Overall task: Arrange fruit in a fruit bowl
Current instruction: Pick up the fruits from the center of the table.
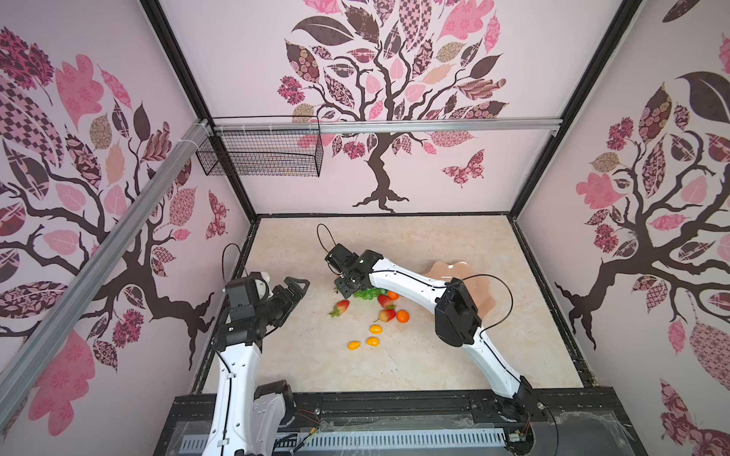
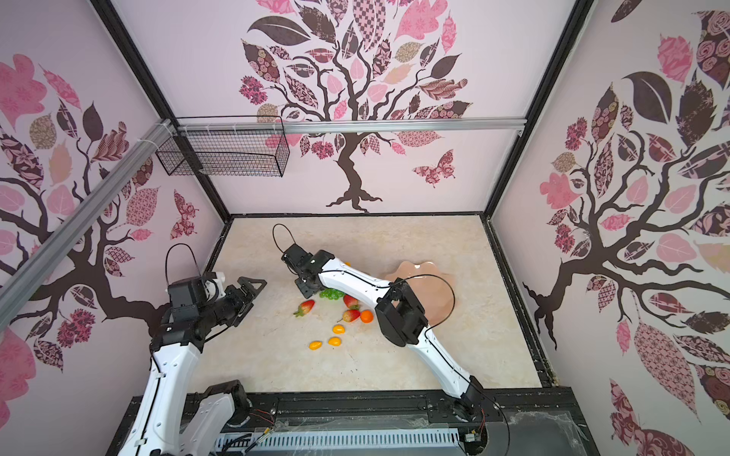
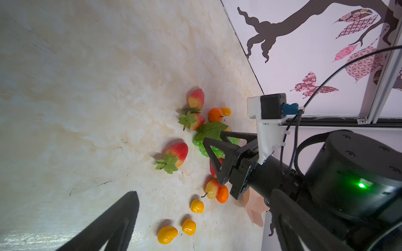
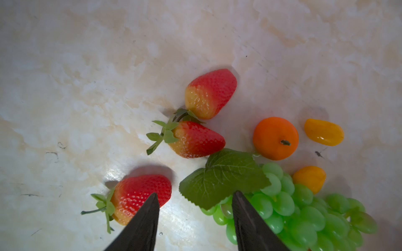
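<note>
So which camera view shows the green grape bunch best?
The right wrist view: the grape bunch is close, with single grapes and its leaf clear. In the left wrist view the right gripper hides half of it. In both top views it is only a small green patch.

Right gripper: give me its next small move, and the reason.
Probably shift the right gripper sideways over the grape bunch. Its jaws stand open above bare table between a strawberry and the bunch's leaf, so closing now would likely grasp nothing solid.
</note>
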`<action>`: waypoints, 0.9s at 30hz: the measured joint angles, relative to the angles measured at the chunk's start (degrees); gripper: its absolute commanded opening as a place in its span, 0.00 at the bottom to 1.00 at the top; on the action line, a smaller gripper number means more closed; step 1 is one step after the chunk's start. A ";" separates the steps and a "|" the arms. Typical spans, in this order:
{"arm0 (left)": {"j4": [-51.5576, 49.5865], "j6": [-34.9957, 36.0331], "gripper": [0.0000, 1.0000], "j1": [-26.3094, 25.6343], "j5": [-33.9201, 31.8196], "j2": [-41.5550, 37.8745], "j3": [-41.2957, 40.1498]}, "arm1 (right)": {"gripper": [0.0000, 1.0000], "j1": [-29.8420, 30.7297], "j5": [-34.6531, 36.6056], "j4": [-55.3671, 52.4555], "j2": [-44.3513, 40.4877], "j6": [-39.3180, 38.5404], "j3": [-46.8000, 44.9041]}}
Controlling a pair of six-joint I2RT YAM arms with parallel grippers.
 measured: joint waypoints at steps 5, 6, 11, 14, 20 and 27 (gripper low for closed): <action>-0.48 0.42 0.98 0.00 -0.11 0.02 0.00 | 0.54 0.00 0.96 -0.76 3.17 -3.82 2.78; -0.59 0.52 0.98 0.02 -0.17 0.02 0.00 | 0.53 0.00 1.18 -0.83 3.67 -4.42 3.15; -0.92 1.07 0.98 0.04 -0.26 0.02 0.00 | 0.54 0.00 2.84 -2.27 6.23 -7.45 3.87; -1.03 1.09 0.98 0.04 -0.35 0.02 0.00 | 0.55 0.00 4.07 -3.06 6.95 -8.59 4.55; -1.27 1.14 0.98 0.09 -0.46 0.02 0.00 | 0.54 0.00 5.92 -3.74 8.31 -10.10 6.25; -1.29 1.22 0.98 0.11 -0.46 0.02 0.00 | 0.50 0.11 7.37 -3.87 9.20 -11.63 6.64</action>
